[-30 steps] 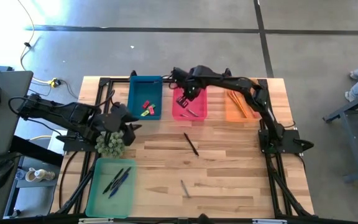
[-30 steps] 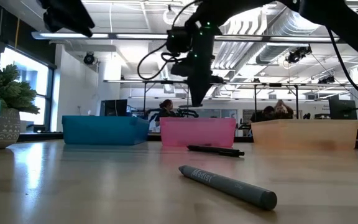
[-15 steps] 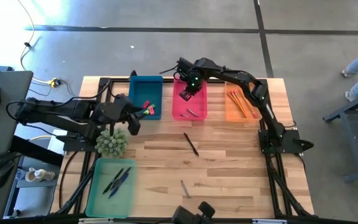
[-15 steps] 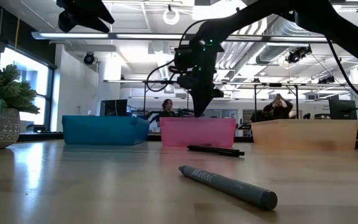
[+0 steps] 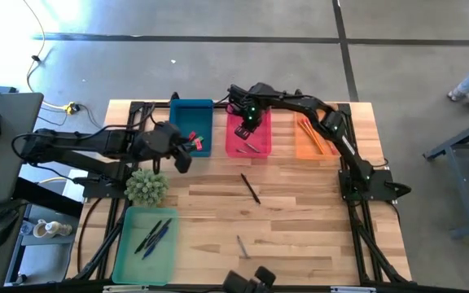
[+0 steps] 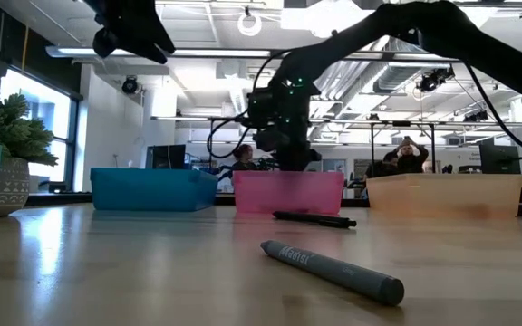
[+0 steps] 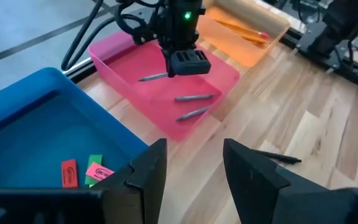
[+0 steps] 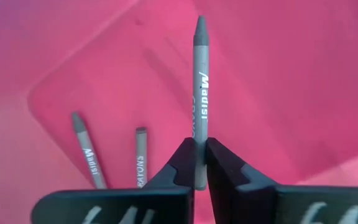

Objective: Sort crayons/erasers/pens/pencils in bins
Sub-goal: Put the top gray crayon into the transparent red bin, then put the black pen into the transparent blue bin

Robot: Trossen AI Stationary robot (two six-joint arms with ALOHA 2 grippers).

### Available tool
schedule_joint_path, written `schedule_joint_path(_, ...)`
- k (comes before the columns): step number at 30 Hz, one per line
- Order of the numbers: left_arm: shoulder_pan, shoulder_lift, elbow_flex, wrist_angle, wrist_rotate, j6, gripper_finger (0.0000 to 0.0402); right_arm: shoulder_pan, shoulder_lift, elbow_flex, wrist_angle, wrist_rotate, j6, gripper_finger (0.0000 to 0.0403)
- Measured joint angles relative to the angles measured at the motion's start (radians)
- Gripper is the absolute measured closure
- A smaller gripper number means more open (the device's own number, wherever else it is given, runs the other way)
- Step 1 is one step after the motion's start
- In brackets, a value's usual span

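Note:
My right gripper (image 5: 246,120) hangs over the pink bin (image 5: 259,149) and is shut on a grey crayon (image 8: 199,74). Two more grey crayons (image 8: 89,155) lie on that bin's floor. My left gripper (image 7: 191,168) is open and empty above the near side of the blue bin (image 5: 187,114), which holds red, pink and green erasers (image 7: 86,171). Another grey crayon (image 5: 243,246) and a dark pen (image 5: 251,188) lie flat on the table. My right gripper pinches the crayon near its blunt end (image 8: 199,163) between its two fingertips. The crayon's pointed end (image 8: 200,25) sticks out beyond the fingers. It also shows in the left wrist view (image 7: 154,77), held clear above the pink bin's floor.
The orange bin (image 5: 300,150) at the far right holds orange pencils (image 5: 312,134). The light green bin (image 5: 129,260) at the near left holds dark pens (image 5: 155,238). A small potted plant (image 5: 145,187) stands just near my left gripper. People show in the room behind.
My left gripper has gone toward the table's right and far edges, from beside the plant to the blue bin's near side. My right gripper has come down a little over the pink bin, still holding the crayon.

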Motion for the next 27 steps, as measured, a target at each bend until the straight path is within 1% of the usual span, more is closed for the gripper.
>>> schedule_joint_path(3, 0.000, 0.020, 0.000, 0.000, 0.000, 0.000, 0.0257, 0.010, 0.001, 0.000, 0.007, 0.002, -0.024, 0.0380)
schedule_joint_path(7, 0.000, 0.041, 0.000, -0.002, 0.000, 0.000, 0.0257, 0.020, 0.001, 0.000, 0.011, 0.016, -0.043, 0.0334)
schedule_joint_path(10, 0.000, 0.053, 0.000, -0.002, 0.000, 0.000, 0.0257, 0.020, 0.000, 0.000, 0.010, 0.047, -0.043, 0.0298)
schedule_joint_path(13, 0.000, 0.058, 0.000, -0.002, 0.017, 0.000, 0.0253, 0.009, -0.011, 0.000, -0.008, 0.048, -0.033, 0.0274)
schedule_joint_path(16, 0.000, 0.058, 0.000, -0.002, 0.031, 0.006, 0.0240, -0.001, -0.044, 0.000, -0.046, 0.048, -0.038, 0.0265)
schedule_joint_path(20, 0.000, 0.055, 0.000, -0.002, 0.036, 0.034, 0.0210, -0.001, -0.104, 0.000, -0.102, 0.048, -0.056, 0.0264)
schedule_joint_path(25, 0.000, 0.055, 0.000, -0.004, 0.027, 0.027, 0.0173, 0.028, -0.179, 0.000, -0.147, 0.045, -0.042, 0.0265)
schedule_joint_path(27, 0.000, 0.054, 0.000, -0.008, 0.051, 0.026, 0.0167, 0.048, -0.204, 0.000, -0.158, 0.045, -0.031, 0.0265)
